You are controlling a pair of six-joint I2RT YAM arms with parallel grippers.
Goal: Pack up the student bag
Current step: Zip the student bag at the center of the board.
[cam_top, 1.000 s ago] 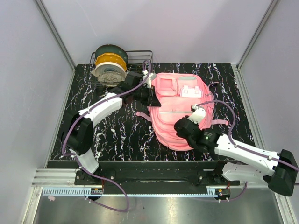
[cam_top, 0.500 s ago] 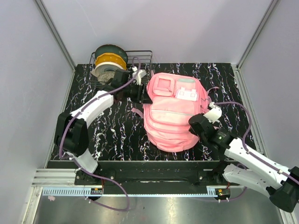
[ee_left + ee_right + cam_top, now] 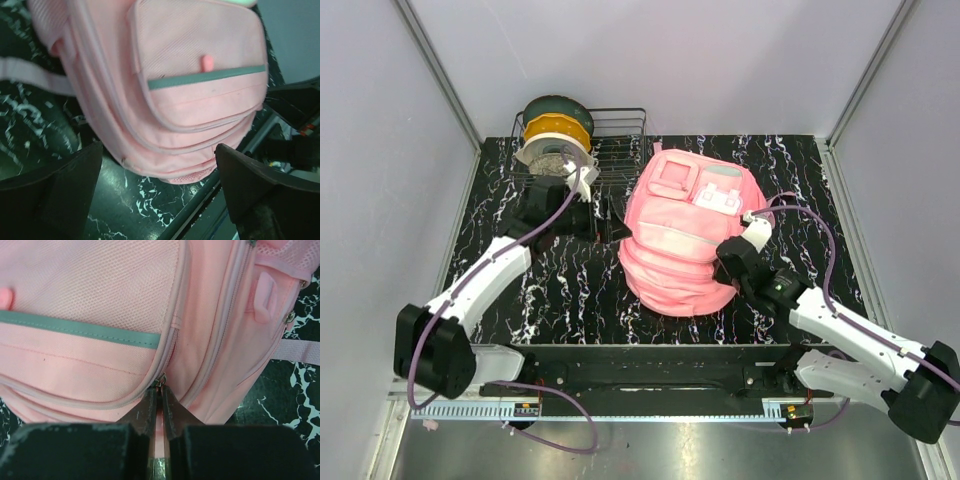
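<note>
The student bag [image 3: 685, 235], a large pink backpack, lies front-up in the middle of the table. My left gripper [image 3: 610, 217] stands open just left of the bag, apart from it. In the left wrist view its wide jaws frame the bag's lower edge [image 3: 170, 150] with nothing between them. My right gripper [image 3: 727, 263] sits at the bag's right flank. In the right wrist view it [image 3: 160, 389] is shut on a zipper pull [image 3: 160, 382] where the front pocket's zip curves down. A grey-green band [image 3: 80, 329] crosses that pocket.
A wire basket [image 3: 620, 128] at the back left holds yellow, white and dark dishes. A pink strap [image 3: 782, 192] trails off the bag's right side. The marbled black tabletop [image 3: 520, 280] ends at a rail along the near edge.
My left gripper opened and drew back to the left, away from the bag. The bag slid a little left. The right gripper stayed shut at the bag's right flank.
</note>
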